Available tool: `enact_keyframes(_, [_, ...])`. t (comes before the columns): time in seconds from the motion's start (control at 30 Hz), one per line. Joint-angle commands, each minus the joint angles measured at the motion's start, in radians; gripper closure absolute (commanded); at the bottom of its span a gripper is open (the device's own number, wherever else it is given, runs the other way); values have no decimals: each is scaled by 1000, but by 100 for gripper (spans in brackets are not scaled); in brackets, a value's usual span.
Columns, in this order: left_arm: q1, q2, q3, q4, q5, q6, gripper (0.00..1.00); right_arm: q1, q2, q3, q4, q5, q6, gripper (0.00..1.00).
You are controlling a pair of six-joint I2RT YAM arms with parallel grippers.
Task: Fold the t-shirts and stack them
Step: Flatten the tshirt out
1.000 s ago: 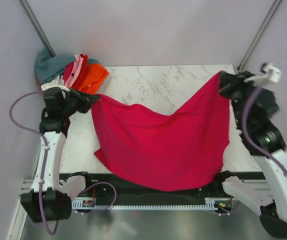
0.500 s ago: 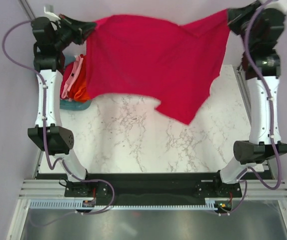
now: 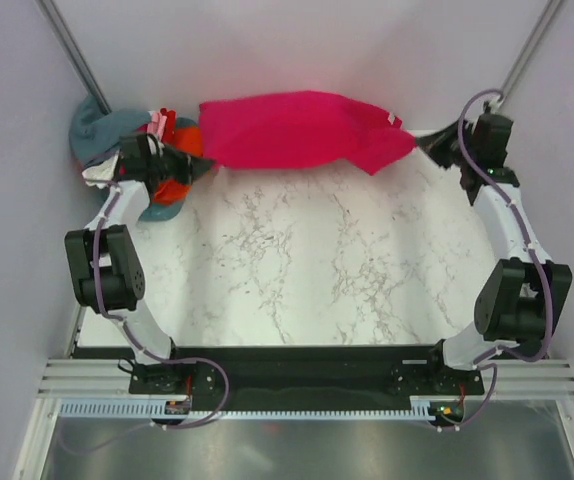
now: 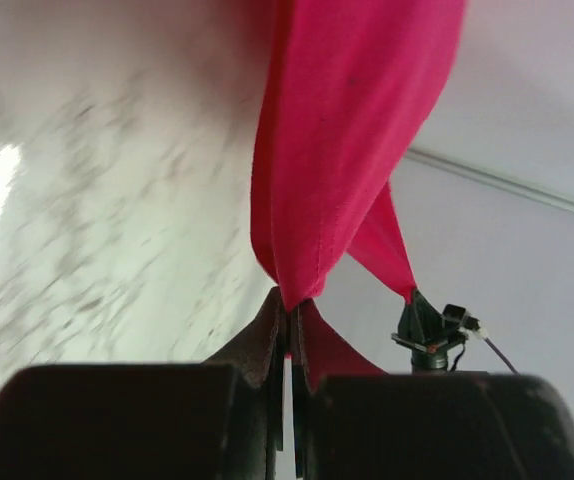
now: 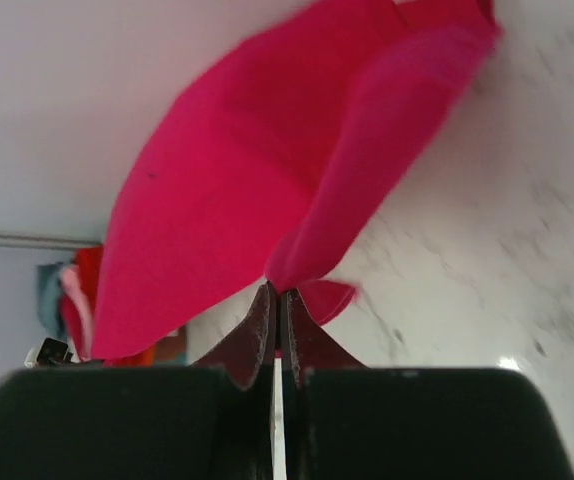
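Along the far edge of the bench (image 3: 307,260), the crimson t-shirt (image 3: 292,130) is hanging stretched between my two claws, gathered into a long, loose band from left to right. I cannot tell whether its lower edge is touching the marble top.

At the left end, the left claw (image 3: 193,160) is gripping the shirt. Through the left wrist camera I am seeing both fingers pressed together on a folded edge, with the cloth fanning out and away from the tips. At the right end, the right claw (image 3: 422,141) is doing the same: its fingers are closed on a pinch of fabric, and the shirt is billowing out ahead of them, blurred.

Both arms are reaching far out from their bases, the left along the left side of the bench and the right along the right side.

Beside the left claw, at the far left corner, the pile of other t-shirts (image 3: 102,130) is lying crumpled: teal-grey, pink, red, orange and a bit of white. The held shirt's left end is sitting just beside that pile.
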Motion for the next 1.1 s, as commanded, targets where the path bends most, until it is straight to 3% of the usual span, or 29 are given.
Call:
enact_keyframes(0.0, [-5,-58,-205,106,68,104,98,-18,-104,-227,49,-15,-34,100])
enact_keyframes(0.17, [-24,-92,-464,126,96,191,98,-38,-164,-461,52,1,-90,100])
enact_keyframes(0.5, [-25,-280,-760,126,102,264,98,-39,-428,-783,-44,79,-155,100])
enact_keyframes(0.63, [-25,-359,-817,111,97,288,98,-39,-543,-822,-112,123,-176,100])
enact_keyframes(0.83, [-25,-468,-855,8,-16,356,97,-38,-641,-814,-208,157,-218,100])
enact_keyframes(1.07, [-27,-587,-987,-5,-79,288,98,-39,-742,-819,-283,180,-226,100])
